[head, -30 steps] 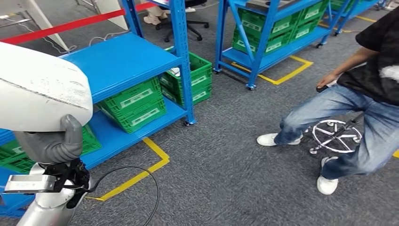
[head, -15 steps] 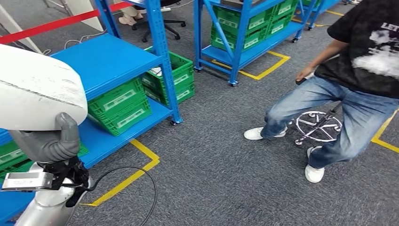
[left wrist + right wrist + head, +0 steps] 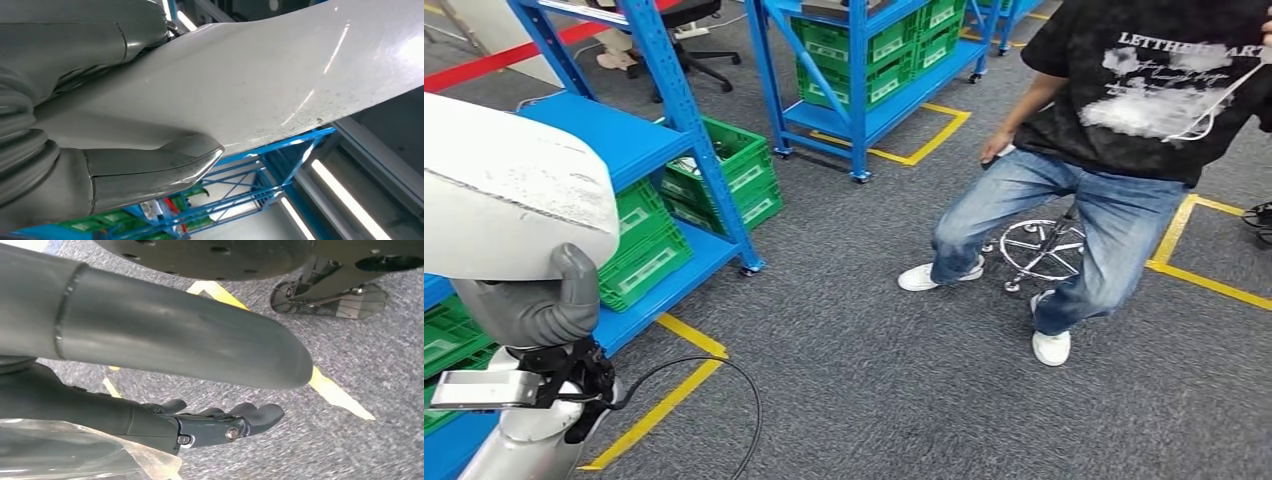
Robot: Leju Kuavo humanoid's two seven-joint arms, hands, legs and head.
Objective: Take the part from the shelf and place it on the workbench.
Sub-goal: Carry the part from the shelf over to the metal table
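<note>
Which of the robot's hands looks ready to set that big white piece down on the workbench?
The left, I'd judge. The left hand already holds the white part, its thumb pressed against it. The right hand hangs over the carpet, holding nothing.

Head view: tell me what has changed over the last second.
The whole picture has shifted: the camera is turning, so the blue shelf, green crates and seated person all slide leftward across it. That is the robot's turn, not theirs. The left hand keeps gripping the white part, held at the same place in the picture.
</note>
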